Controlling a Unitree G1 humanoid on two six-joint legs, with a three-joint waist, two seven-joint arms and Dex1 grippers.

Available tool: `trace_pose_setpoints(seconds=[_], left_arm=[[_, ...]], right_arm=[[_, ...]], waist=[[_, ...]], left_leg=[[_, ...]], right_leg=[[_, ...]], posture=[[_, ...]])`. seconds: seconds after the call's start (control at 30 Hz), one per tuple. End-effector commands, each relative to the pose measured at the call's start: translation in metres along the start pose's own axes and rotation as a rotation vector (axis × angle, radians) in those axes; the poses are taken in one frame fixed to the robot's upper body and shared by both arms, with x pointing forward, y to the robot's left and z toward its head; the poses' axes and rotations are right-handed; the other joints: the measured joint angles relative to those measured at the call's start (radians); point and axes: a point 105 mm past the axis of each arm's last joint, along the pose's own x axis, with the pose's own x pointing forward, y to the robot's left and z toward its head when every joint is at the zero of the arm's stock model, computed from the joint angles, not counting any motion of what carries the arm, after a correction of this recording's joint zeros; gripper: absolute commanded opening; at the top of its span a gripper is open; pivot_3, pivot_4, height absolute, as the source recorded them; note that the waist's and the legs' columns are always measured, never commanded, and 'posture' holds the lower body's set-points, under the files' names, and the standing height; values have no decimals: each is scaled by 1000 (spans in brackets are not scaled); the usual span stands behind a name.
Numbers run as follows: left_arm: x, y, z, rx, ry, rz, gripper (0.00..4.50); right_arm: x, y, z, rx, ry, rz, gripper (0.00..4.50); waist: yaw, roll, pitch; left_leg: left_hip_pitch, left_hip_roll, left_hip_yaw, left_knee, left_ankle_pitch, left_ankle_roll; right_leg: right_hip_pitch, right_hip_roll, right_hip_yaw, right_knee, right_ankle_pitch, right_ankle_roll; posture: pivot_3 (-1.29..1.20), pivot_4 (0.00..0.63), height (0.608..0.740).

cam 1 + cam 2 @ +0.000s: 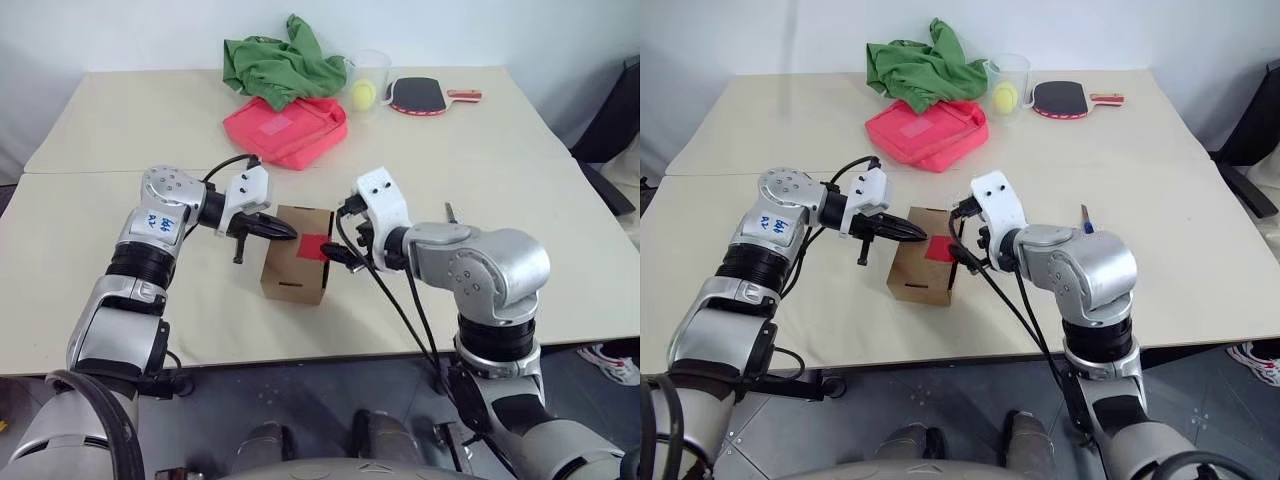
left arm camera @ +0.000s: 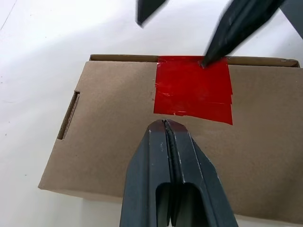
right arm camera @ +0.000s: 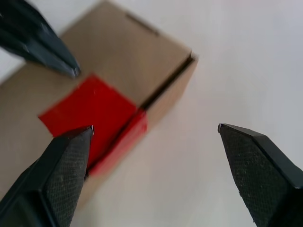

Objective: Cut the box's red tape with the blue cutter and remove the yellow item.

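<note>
On the cream tabletop (image 1: 90, 210), near its front edge, the small brown cardboard box (image 1: 297, 268) stood shut, its square red tape patch (image 2: 193, 89) cut. The left gripper (image 1: 283, 230) hovered pressed together over it; the right gripper (image 3: 154, 137) stood spread, one finger at the tape's edge. A slim blue cutter (image 1: 1084, 217) lay beyond the right arm, with open room around.

Two pale tables (image 1: 120, 210) butted together (seam visible), white wall (image 1: 120, 30), grey floor (image 1: 330, 385).

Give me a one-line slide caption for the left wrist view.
Shut left gripper rests on the cardboard box beside its red tape, with the open right gripper at the far edge.
</note>
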Motion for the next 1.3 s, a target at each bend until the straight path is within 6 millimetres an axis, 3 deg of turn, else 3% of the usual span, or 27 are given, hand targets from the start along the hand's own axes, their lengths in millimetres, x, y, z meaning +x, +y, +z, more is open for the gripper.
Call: trace_pose_setpoints(seconds=[0.03,0.87,1.13,1.3], left_arm=[[0,-4,-4,4,24,-12,0],[0,-10,-6,-17,18,-18,0],[8,-21,-9,-28,6,-63,0],[11,-27,-12,-38,7,-81,0]], right_arm=[[0,-1,-4,-5,5,-9,4431],[0,-31,-56,2,152,-75,4431],[2,-31,-55,-24,152,-58,4431],[3,-35,-67,-36,187,-64,4431]], waist=[[0,0,0],[4,-2,-2],[4,-2,-4],[4,-3,-6]], left_leg=[[0,0,0,0,0,0],[6,0,-1,0,0,0],[9,0,-2,-1,0,1],[10,0,-3,-1,0,1]], right_leg=[[0,0,0,0,0,0],[6,0,0,0,0,0],[9,0,0,-1,0,0],[9,0,0,-1,0,0]], posture=[[0,150,740],[0,150,740],[0,150,740],[0,150,740]])
